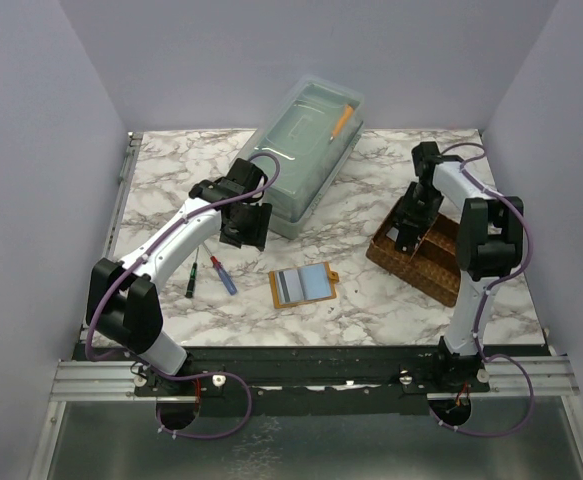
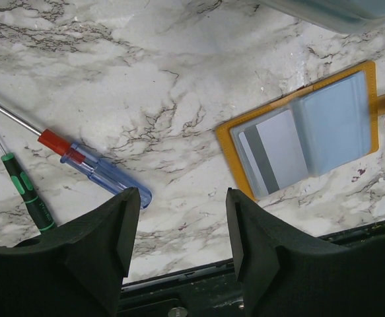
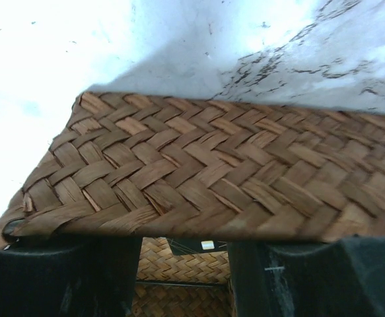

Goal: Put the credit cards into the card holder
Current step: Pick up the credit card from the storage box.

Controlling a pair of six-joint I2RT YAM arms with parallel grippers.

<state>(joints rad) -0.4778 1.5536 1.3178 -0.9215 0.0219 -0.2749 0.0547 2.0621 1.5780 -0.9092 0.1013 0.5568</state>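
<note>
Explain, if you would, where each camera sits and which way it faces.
Top external: above and behind the bases, looking down on the marble table; left arm and right arm show.
Left wrist: on the left arm, facing down at the card holder and blue screwdriver; left gripper at the bottom.
Right wrist: on the right arm, close against the woven tray wall; right gripper below.
Shared: top and left wrist both show the card holder and screwdriver.

left tool (image 2: 183,198) hovering, jaws spread — right tool (image 3: 184,247) pointing down, jaws parted
</note>
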